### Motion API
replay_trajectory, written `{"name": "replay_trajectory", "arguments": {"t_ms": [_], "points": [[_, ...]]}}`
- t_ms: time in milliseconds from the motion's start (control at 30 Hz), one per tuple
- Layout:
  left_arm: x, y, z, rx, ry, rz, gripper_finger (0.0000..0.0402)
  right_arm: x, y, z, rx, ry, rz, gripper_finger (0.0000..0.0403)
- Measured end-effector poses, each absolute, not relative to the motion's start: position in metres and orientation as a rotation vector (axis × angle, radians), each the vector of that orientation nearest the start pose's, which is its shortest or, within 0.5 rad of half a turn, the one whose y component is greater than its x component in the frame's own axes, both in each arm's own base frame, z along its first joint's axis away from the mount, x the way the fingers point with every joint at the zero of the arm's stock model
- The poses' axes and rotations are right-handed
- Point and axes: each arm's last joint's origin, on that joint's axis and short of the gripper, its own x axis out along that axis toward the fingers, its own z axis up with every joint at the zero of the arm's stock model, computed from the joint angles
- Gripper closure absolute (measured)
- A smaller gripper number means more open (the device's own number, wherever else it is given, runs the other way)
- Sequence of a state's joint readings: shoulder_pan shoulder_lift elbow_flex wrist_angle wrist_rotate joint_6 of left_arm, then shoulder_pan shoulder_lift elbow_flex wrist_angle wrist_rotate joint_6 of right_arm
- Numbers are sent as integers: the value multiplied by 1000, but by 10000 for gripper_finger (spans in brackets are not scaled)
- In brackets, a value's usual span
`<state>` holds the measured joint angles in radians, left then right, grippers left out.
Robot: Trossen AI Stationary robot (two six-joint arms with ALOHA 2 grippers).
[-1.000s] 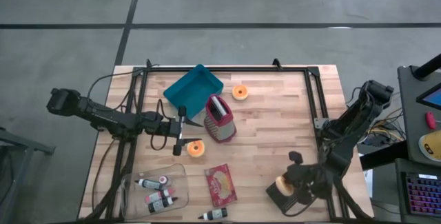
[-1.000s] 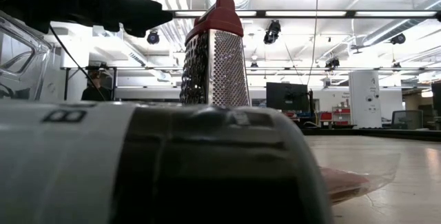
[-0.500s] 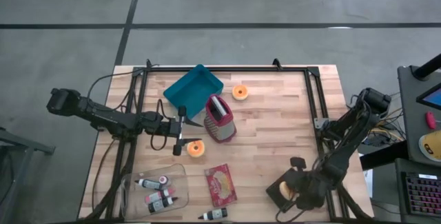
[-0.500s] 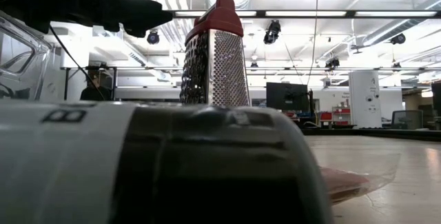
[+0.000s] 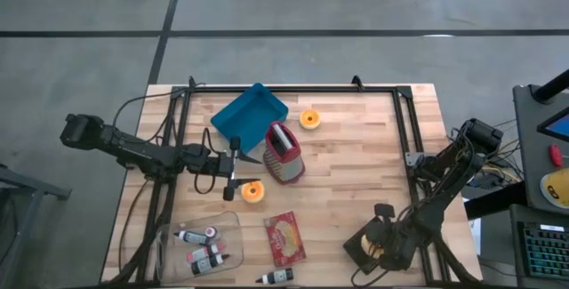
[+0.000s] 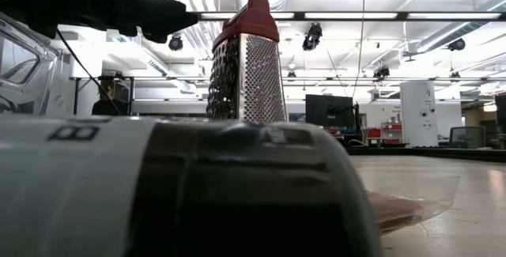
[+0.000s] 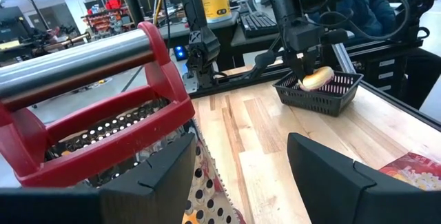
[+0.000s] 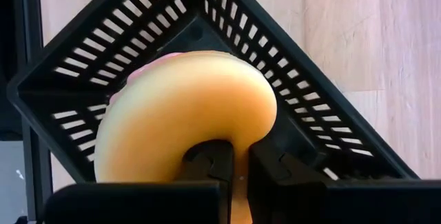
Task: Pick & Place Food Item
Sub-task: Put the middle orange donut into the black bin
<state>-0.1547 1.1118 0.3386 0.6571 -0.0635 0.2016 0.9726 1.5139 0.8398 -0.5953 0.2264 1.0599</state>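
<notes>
Doughnut (image 8: 186, 117), pale golden and smooth with a trace of pink icing, sits gripped by the right tool (image 8: 238, 176) over the black basket (image 8: 331, 141); left tool (image 5: 233, 166) stands open.

From straight overhead we see the whole table (image 5: 356, 156). Our low camera sits at tabletop level, crowded by a bottle (image 6: 174, 186), facing the grater (image 6: 247, 63) — which the left wrist camera meets close up. Both wrist cameras share the black basket (image 7: 318, 92) — the right one hovers just above it.
</notes>
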Motion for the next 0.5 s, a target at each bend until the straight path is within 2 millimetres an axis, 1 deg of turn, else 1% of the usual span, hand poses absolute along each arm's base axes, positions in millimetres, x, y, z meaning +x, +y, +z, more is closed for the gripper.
{"name": "replay_trajectory", "arguments": {"t_ms": [133,233,333,500], "points": [[214,-32,201,214,106,-103,168,153,213,169,199,1217,8,390],[214,-32,201,215,106,-102,168,153,213,169,200,1217,7,376],[214,-32,201,217,106,-103,168,154,212,169,200,1218,4,347],[214,-32,201,217,106,-103,168,157,209,169,213,1232,-9,287]]}}
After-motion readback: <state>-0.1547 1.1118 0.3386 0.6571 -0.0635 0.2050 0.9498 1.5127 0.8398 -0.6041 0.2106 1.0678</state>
